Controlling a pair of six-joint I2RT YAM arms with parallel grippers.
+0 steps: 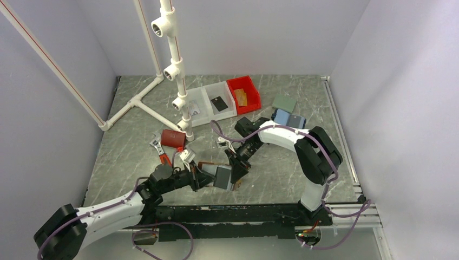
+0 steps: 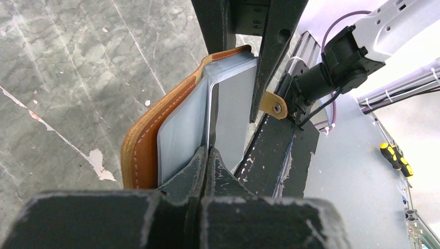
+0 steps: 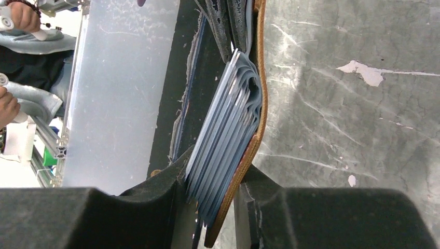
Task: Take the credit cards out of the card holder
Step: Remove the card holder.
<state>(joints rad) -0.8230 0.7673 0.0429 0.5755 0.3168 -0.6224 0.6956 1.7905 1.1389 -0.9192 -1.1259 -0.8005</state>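
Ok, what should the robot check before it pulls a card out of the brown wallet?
1. Right claw grips the card holder: ok, it clamps the brown cover and the pale sleeves.
2. Left claw is pinched shut on one thin pale sheet: ok.
3. That sheet is a card and not a sleeve: cannot tell.
4. Holder is open, with the sleeves fanned apart: ok.
5. White tray is free to reach, with a black card lying in it: ok.
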